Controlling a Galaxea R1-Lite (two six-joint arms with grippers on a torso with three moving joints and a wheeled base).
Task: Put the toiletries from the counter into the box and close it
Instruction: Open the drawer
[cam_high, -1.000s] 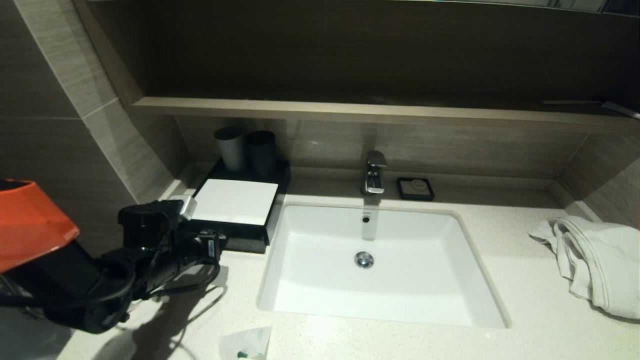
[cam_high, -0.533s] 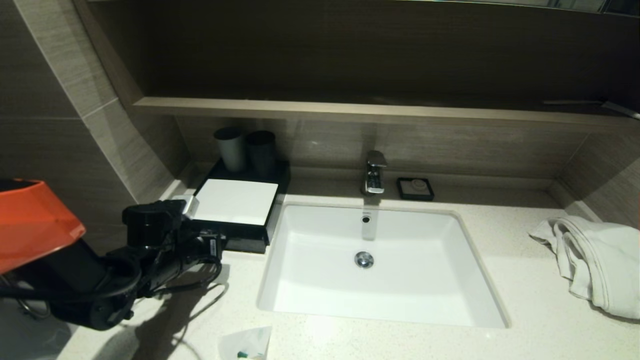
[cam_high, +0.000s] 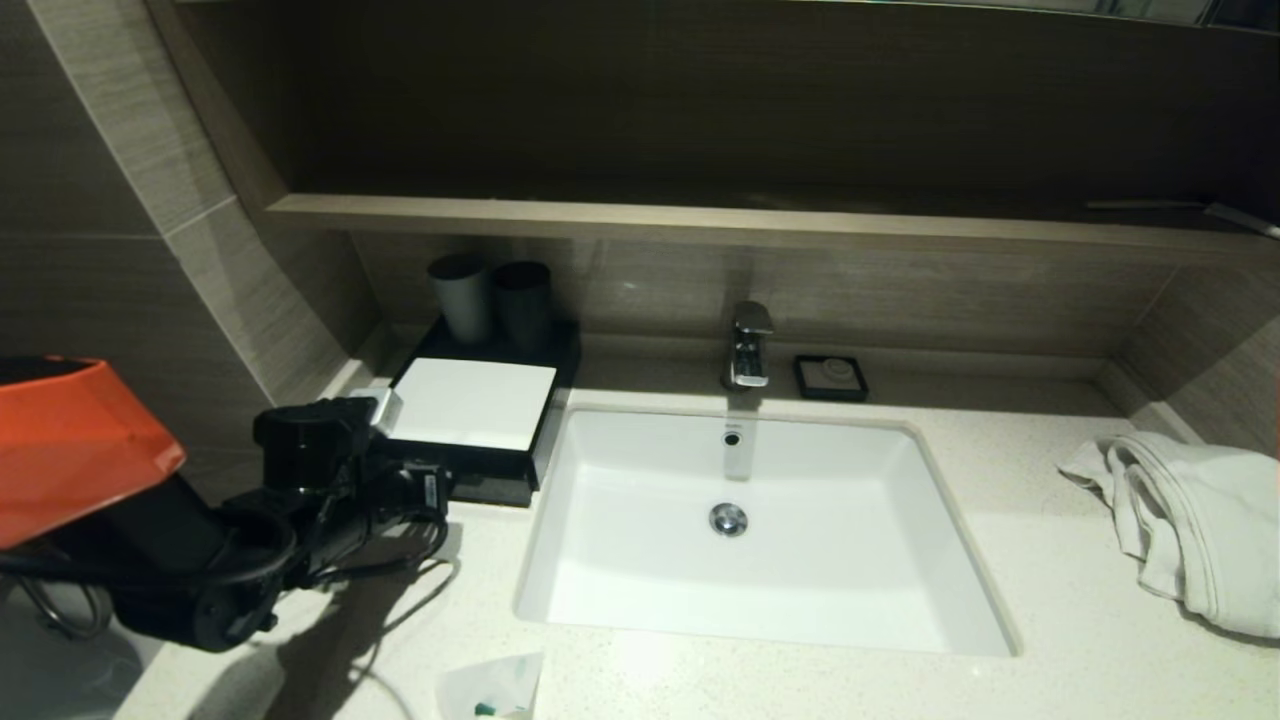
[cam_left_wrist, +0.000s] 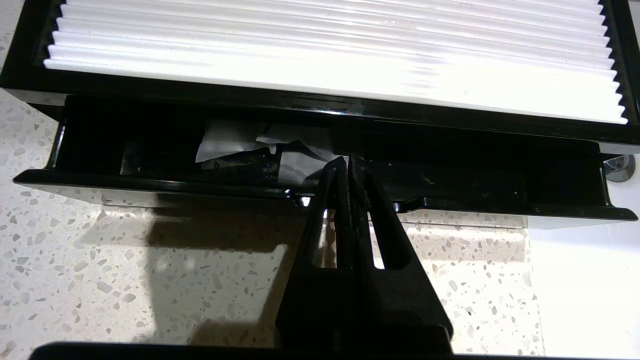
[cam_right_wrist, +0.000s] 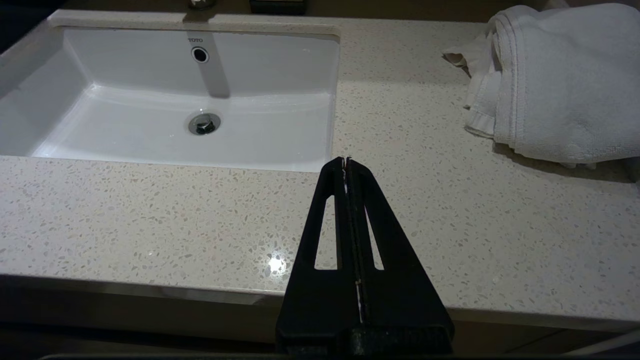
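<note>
Left arm creeping toward the box (cam_high: 470, 405) since a second ago; left gripper (cam_left_wrist: 350, 165), fingers pressed together, sitting at its part-open drawer (cam_left_wrist: 150, 182) front. Sachets (cam_left_wrist: 260, 150) lying inside drawer; one sachet (cam_high: 492, 687) lying on the counter (cam_high: 1050, 600), well in front of the box. Right gripper (cam_right_wrist: 346, 162) closed, parked.

The left arm (cam_high: 170, 570) is black with an orange shell (cam_high: 70, 440) at its upper link, looped black cables and a boxy black wrist. Each end effector (cam_left_wrist: 350, 167) has two flat black triangular fingers (cam_right_wrist: 335, 200) with slot cut-outs.

White towel (cam_high: 1190, 520), chrome faucet (cam_high: 749, 345), two cups (cam_high: 492, 297), soap dish (cam_high: 830, 377)
</note>
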